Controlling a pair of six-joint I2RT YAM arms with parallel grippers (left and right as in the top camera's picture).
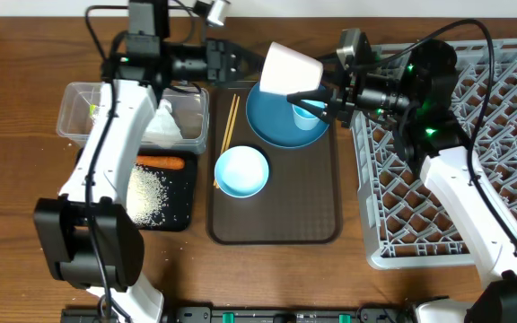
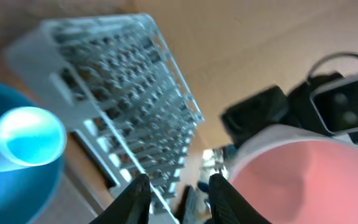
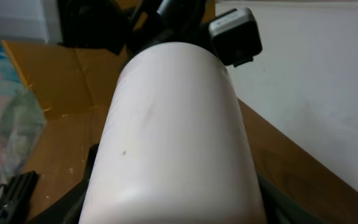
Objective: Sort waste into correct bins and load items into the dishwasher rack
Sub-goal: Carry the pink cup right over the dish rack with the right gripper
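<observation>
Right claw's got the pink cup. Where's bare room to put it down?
The grey rack shows bare lattice around the right arm. The brown tray is bare nearer than the light blue bowl. Crowded: its far end, with blue plate, blue cup, left claw and right claw.

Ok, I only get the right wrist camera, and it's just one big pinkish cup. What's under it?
Observer: Overhead shows the pale pink cup held over the edge of the dark-blue plate.
Operator: Anything on the plate?
Observer: Yes, a light blue cup sits on it, right by the right gripper.
Operator: And the other gripper?
Observer: The left gripper is open beside the pale pink cup, holding nothing.
</observation>
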